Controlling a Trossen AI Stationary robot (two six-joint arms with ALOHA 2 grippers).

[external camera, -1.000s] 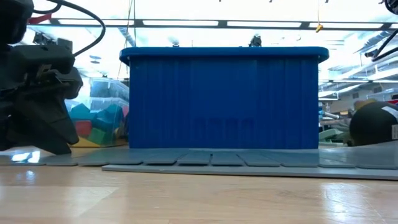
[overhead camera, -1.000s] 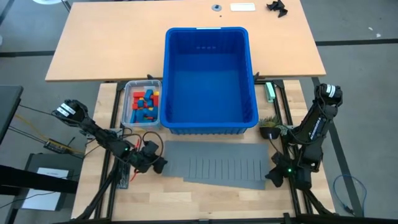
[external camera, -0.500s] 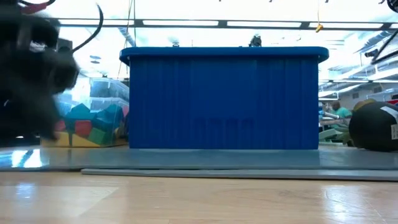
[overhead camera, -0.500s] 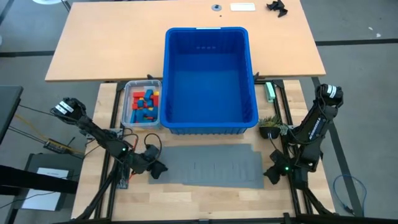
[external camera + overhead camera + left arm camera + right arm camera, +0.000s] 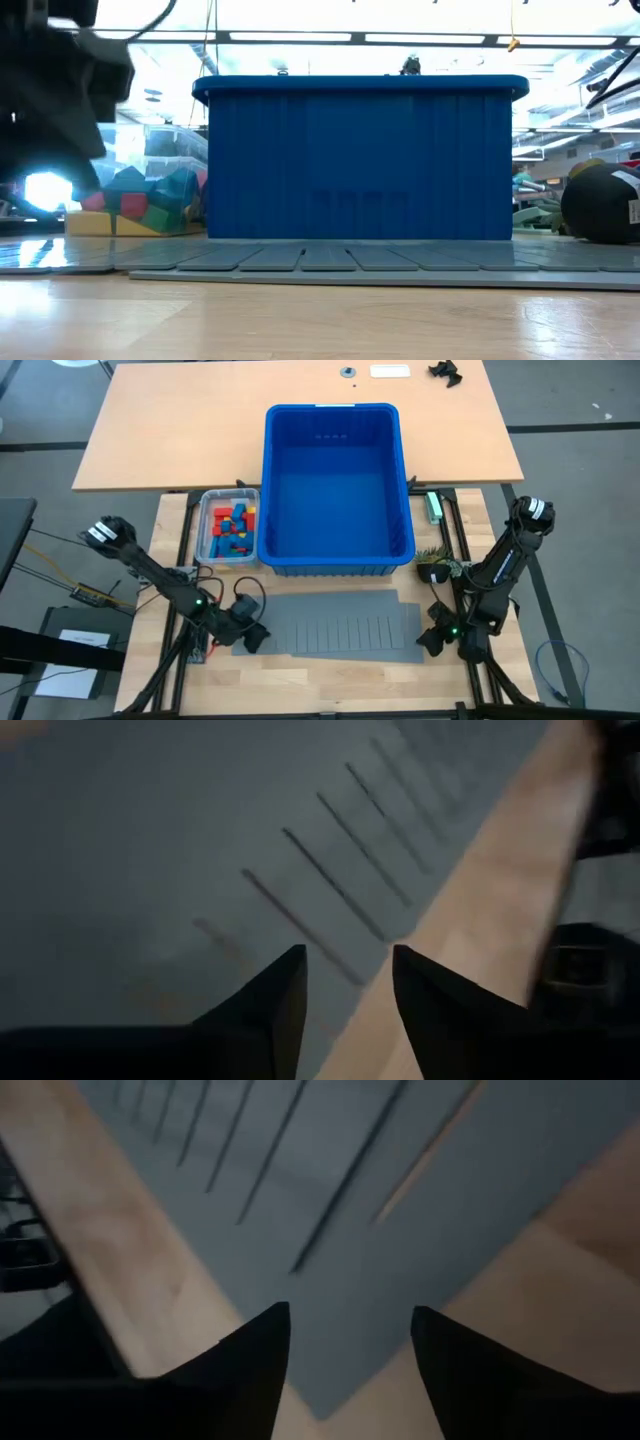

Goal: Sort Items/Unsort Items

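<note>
The items (image 5: pixel 229 527) are small red, blue, yellow and green blocks piled in a small clear tub, left of the big blue bin (image 5: pixel 338 565); the low view shows them (image 5: pixel 140 205) there too. Grey slotted sheets (image 5: pixel 340 628) lie flat on the table in front of the bin. My left gripper (image 5: pixel 252 637) hangs open above the sheets' left end (image 5: pixel 150 850), fingers apart (image 5: pixel 345 990) with nothing between them. My right gripper (image 5: pixel 428 641) stands open over the sheets' right near corner (image 5: pixel 400 1210), its fingers (image 5: pixel 350 1350) straddling that corner from above.
The blue bin stands at mid-table, its near wall close behind the sheets. The clear tub's rim (image 5: pixel 207 550) sits against the bin's left side. A small green plant pot (image 5: pixel 433 563) stands by the bin's right near corner. Bare wood runs along the table's near edge (image 5: pixel 340 680).
My left gripper has risen off the table at the sheets' left end and drawn slightly toward the near edge. The near grey sheet has slid a little toward the table's left. My right gripper has stayed over the sheets' right end.
</note>
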